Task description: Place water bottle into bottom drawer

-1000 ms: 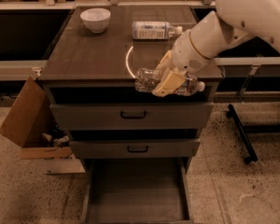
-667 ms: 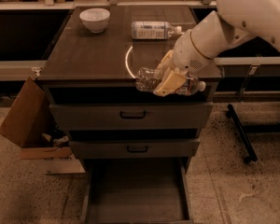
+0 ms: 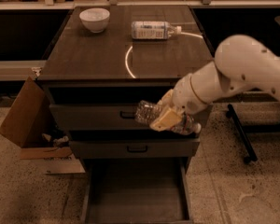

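Note:
My gripper point(image 3: 165, 118) is shut on the water bottle point(image 3: 151, 114), a clear ribbed plastic bottle held lying sideways, its white cap point(image 3: 196, 128) pointing right. The gripper's pale fingers point(image 3: 164, 121) wrap the bottle's middle. It hangs in front of the top drawer face, below the cabinet top's front edge. The bottom drawer point(image 3: 136, 197) is pulled open beneath it, a flat-floored tray with low side walls and nothing inside.
A second bottle with a wide pale label point(image 3: 154, 30) lies on the cabinet top point(image 3: 84, 55), with a white bowl point(image 3: 94, 19) at the back left. Two shut drawers with black handles point(image 3: 136, 149) sit above the open one. A cardboard box point(image 3: 25, 120) stands left; a stand's leg point(image 3: 240, 132) lies right.
The gripper with the bottle has come down from the cabinet top's front edge to in front of the top drawer. The view has stayed the same, showing as much of the open drawer as before.

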